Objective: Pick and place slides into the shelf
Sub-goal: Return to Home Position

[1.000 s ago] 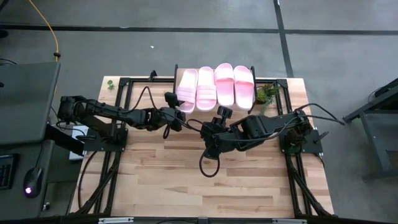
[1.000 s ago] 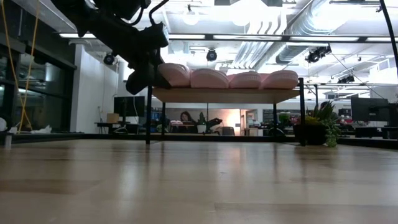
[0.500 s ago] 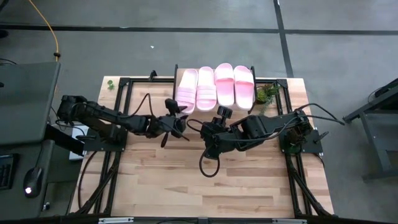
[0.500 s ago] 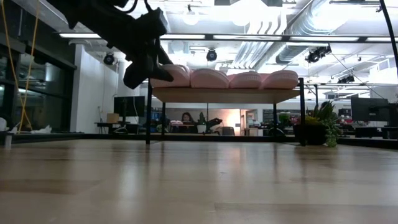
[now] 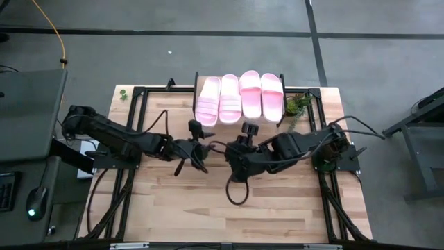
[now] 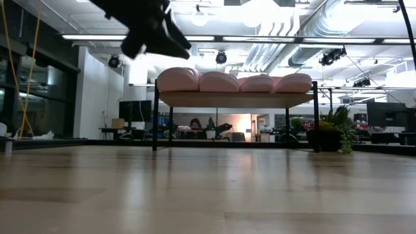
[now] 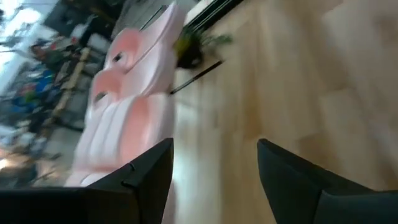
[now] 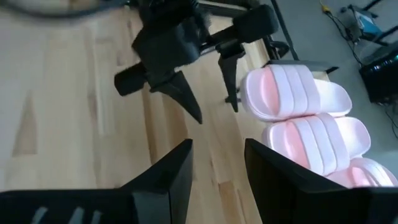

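Observation:
Four pale pink slides (image 5: pixel 239 96) lie side by side, soles down, on the shelf (image 6: pixel 234 99) at the table's far edge; the low view shows them (image 6: pixel 234 82) on its plank. My left gripper (image 5: pixel 202 149) hovers open over mid-table, nearer than the shelf's left end. It shows high up in the low view (image 6: pixel 153 29), and its wrist view (image 7: pixel 214 180) looks toward the slides (image 7: pixel 127 118). My right gripper (image 5: pixel 229 151) is open and faces the left one at close range. Its wrist view (image 8: pixel 217 168) shows the left gripper (image 8: pixel 186 68) and the slides (image 8: pixel 305 118).
A small potted plant (image 5: pixel 298 104) stands right of the shelf, also in the low view (image 6: pixel 335 127). A black cable loop (image 5: pixel 236 191) hangs below the right arm. Bare wood tabletop (image 5: pixel 229 215) stretches toward the near edge.
My left gripper has drawn back from the shelf's left end and the leftmost slide toward the table's near edge, and has risen in the low view. The four slides stay on the shelf.

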